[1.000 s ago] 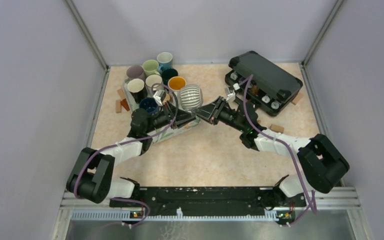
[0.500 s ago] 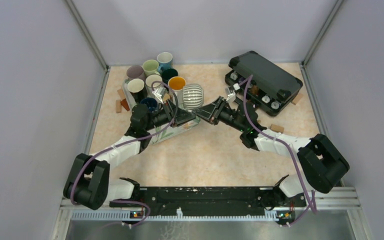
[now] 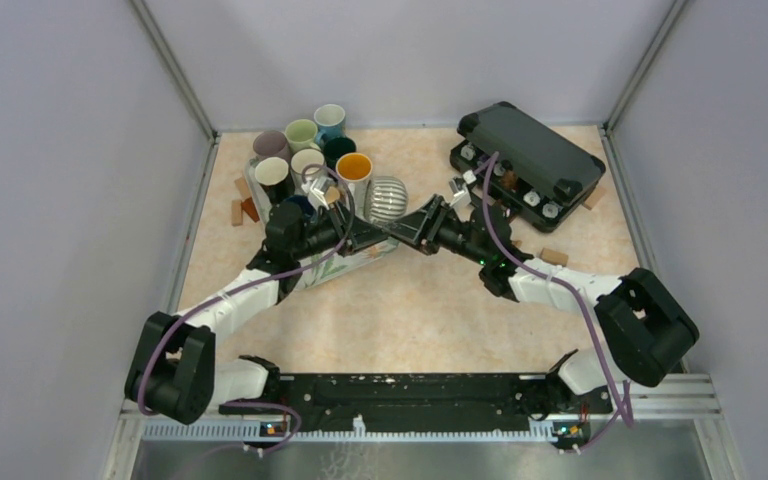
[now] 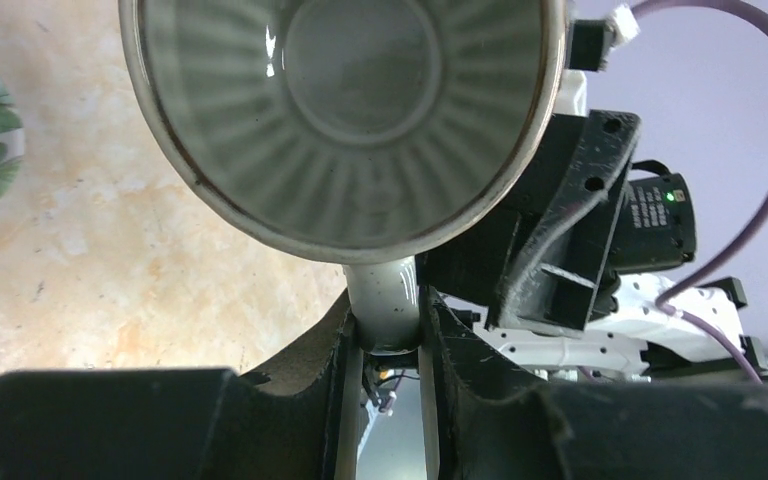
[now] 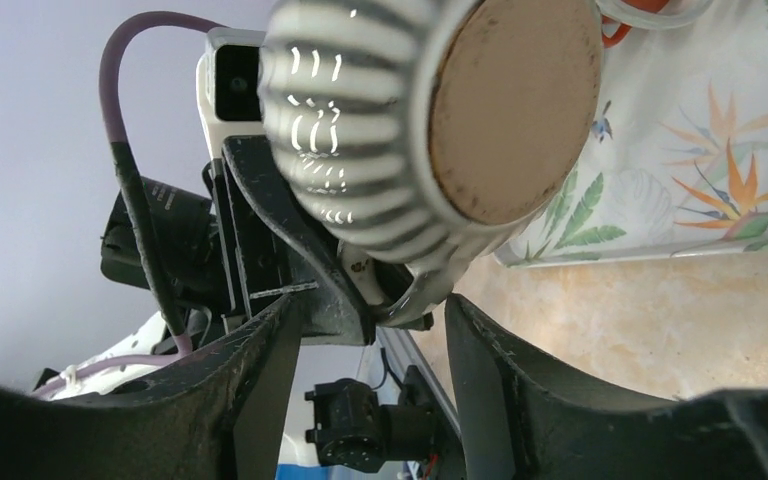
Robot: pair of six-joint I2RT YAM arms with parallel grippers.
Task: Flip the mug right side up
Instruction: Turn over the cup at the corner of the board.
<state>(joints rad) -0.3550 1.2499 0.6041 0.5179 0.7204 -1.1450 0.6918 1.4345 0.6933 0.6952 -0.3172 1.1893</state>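
Mug (image 3: 385,197) held on its side, its handle (image 4: 385,295) pinched in your left claw (image 4: 388,322), mouth facing that claw's wrist. Your right claw (image 5: 375,320) stands spread around the handle end, base facing it, gripping nothing, so the left alone likely carries the turn.

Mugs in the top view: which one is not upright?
The white ribbed mug, held sideways by its handle in the left gripper; the other mugs stand mouths up.
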